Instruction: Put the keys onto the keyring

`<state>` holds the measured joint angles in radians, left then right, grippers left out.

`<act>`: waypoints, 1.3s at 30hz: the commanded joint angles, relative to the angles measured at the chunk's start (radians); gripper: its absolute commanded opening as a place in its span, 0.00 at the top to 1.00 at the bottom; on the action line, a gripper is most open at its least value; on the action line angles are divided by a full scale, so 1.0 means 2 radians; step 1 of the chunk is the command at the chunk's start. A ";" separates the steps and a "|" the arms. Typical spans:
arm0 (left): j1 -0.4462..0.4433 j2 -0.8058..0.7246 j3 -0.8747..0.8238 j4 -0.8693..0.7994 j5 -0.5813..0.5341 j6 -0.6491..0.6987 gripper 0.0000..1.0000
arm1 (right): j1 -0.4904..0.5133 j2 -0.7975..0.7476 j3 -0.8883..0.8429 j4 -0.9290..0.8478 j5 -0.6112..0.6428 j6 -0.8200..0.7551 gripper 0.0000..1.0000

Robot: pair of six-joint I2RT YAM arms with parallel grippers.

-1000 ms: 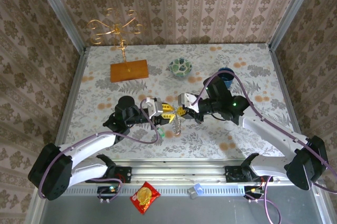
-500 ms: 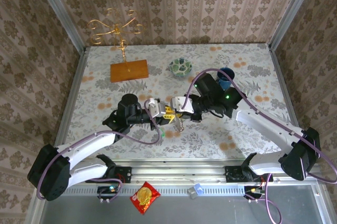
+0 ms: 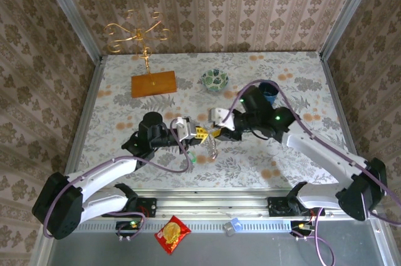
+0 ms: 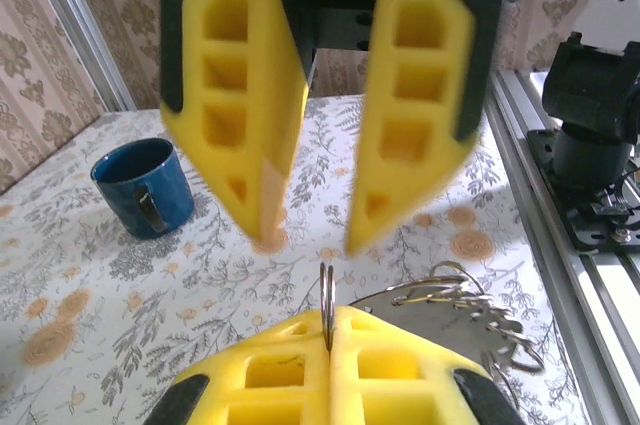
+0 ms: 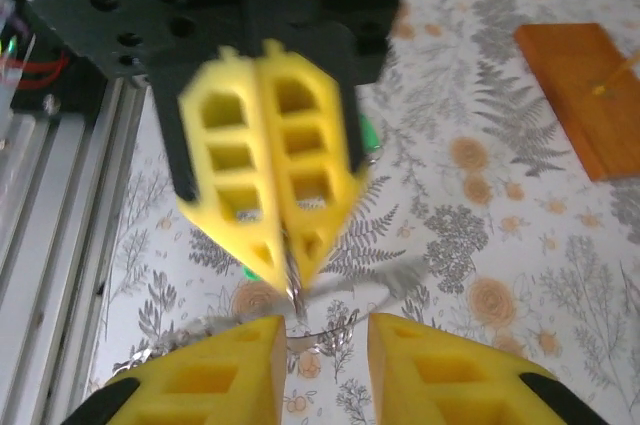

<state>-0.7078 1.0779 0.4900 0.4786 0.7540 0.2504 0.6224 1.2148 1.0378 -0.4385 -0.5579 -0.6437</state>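
left gripper (image 4: 330,330) is clenched on the keyring (image 4: 326,290), pinched edge-on between its yellow pads. right gripper (image 5: 325,335) faces it close by, jaws parted, released. a green-headed key (image 3: 194,160) lies on the table (image 3: 125,122) near them.

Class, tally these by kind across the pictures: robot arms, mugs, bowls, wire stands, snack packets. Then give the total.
Robot arms: 2, left arm and right arm
Mug: 1
Bowl: 1
Wire stand: 1
Snack packet: 1
Total: 6
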 commanded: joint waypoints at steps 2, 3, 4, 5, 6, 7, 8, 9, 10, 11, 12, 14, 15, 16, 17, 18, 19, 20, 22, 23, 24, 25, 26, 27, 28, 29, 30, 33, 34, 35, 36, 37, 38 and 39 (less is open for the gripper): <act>0.008 -0.008 -0.018 0.093 0.024 -0.044 1.00 | -0.020 -0.042 -0.061 0.136 -0.082 0.075 0.70; 0.009 -0.007 -0.021 0.106 0.028 -0.051 1.00 | -0.020 -0.044 -0.070 0.148 -0.083 0.081 0.70; 0.010 -0.006 -0.023 0.114 0.031 -0.056 1.00 | -0.020 -0.043 -0.076 0.154 -0.084 0.086 0.70; 0.010 -0.003 -0.024 0.122 0.034 -0.061 1.00 | -0.020 -0.041 -0.080 0.159 -0.087 0.092 0.70; 0.011 -0.002 -0.025 0.128 0.038 -0.065 1.00 | -0.020 -0.037 -0.083 0.163 -0.090 0.097 0.70; 0.011 0.000 -0.026 0.130 0.041 -0.067 1.00 | -0.020 -0.035 -0.084 0.166 -0.091 0.099 0.70; 0.011 0.002 -0.027 0.134 0.043 -0.070 1.00 | -0.019 -0.032 -0.086 0.170 -0.091 0.102 0.70; 0.012 0.003 -0.027 0.138 0.045 -0.073 1.00 | -0.018 -0.030 -0.088 0.176 -0.092 0.105 0.70; 0.011 0.005 -0.028 0.140 0.046 -0.074 1.00 | -0.017 -0.029 -0.090 0.179 -0.094 0.107 0.70; 0.012 0.006 -0.028 0.142 0.046 -0.076 1.00 | -0.016 -0.028 -0.091 0.184 -0.097 0.109 0.70; 0.011 0.008 -0.028 0.144 0.047 -0.077 1.00 | -0.014 -0.026 -0.092 0.188 -0.098 0.111 0.70; 0.011 0.010 -0.028 0.148 0.049 -0.079 1.00 | -0.012 -0.025 -0.092 0.193 -0.100 0.113 0.70; 0.012 0.012 -0.028 0.152 0.049 -0.081 1.00 | -0.012 -0.024 -0.093 0.197 -0.102 0.115 0.70; 0.011 0.013 -0.028 0.154 0.049 -0.082 1.00 | -0.011 -0.023 -0.092 0.200 -0.105 0.117 0.70; 0.011 0.014 -0.028 0.158 0.050 -0.084 1.00 | -0.011 -0.021 -0.092 0.202 -0.108 0.118 0.70; 0.011 0.016 -0.029 0.161 0.049 -0.085 1.00 | -0.010 -0.019 -0.092 0.204 -0.110 0.119 0.71; 0.011 0.017 -0.028 0.163 0.049 -0.086 1.00 | -0.009 -0.018 -0.092 0.205 -0.111 0.119 0.71; 0.012 0.018 -0.030 0.166 0.050 -0.088 1.00 | -0.008 -0.016 -0.091 0.207 -0.111 0.119 0.71; 0.012 0.021 -0.029 0.172 0.052 -0.091 1.00 | -0.006 -0.011 -0.089 0.208 -0.111 0.119 0.73; 0.012 0.022 -0.030 0.174 0.053 -0.092 1.00 | -0.004 -0.009 -0.089 0.210 -0.111 0.119 0.75; 0.012 0.023 -0.030 0.177 0.054 -0.094 1.00 | -0.004 -0.006 -0.087 0.209 -0.111 0.119 0.77; 0.013 0.023 -0.030 0.179 0.054 -0.095 1.00 | -0.003 -0.004 -0.086 0.209 -0.112 0.118 0.78; 0.013 0.023 -0.030 0.182 0.055 -0.096 1.00 | -0.003 -0.002 -0.084 0.207 -0.112 0.117 0.80; 0.012 0.023 -0.031 0.184 0.055 -0.098 1.00 | -0.002 -0.001 -0.083 0.204 -0.112 0.115 0.82; 0.013 0.023 -0.032 0.186 0.056 -0.099 1.00 | -0.003 0.000 -0.080 0.200 -0.112 0.112 0.85; 0.013 0.023 -0.033 0.187 0.056 -0.100 1.00 | -0.003 0.001 -0.077 0.193 -0.111 0.107 0.90; 0.013 0.023 -0.034 0.187 0.055 -0.100 1.00 | -0.003 0.002 -0.072 0.183 -0.111 0.099 0.96; 0.015 0.021 -0.036 0.183 0.043 -0.100 0.90 | -0.003 0.001 -0.056 0.143 -0.101 0.074 1.00; 0.015 0.019 -0.037 0.179 0.036 -0.098 0.77 | -0.003 0.000 -0.049 0.127 -0.095 0.065 1.00; 0.015 0.015 -0.037 0.171 0.028 -0.094 0.67 | -0.003 0.000 -0.042 0.109 -0.085 0.053 1.00; 0.015 0.011 -0.036 0.153 0.020 -0.085 0.66 | -0.002 0.001 -0.032 0.088 -0.074 0.041 1.00; 0.015 0.005 -0.032 0.130 0.014 -0.075 0.66 | -0.001 0.002 -0.024 0.069 -0.063 0.030 1.00; 0.014 0.000 -0.027 0.099 0.007 -0.062 0.66 | 0.001 0.005 -0.012 0.043 -0.051 0.015 1.00; 0.014 -0.006 -0.019 0.068 0.002 -0.046 0.67 | 0.003 0.009 0.001 0.018 -0.040 0.001 1.00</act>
<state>-0.6785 1.1027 0.4202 0.7250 0.7918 0.0898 0.6163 1.2179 0.9630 -0.2504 -0.7044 -0.5426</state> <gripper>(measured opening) 0.336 0.052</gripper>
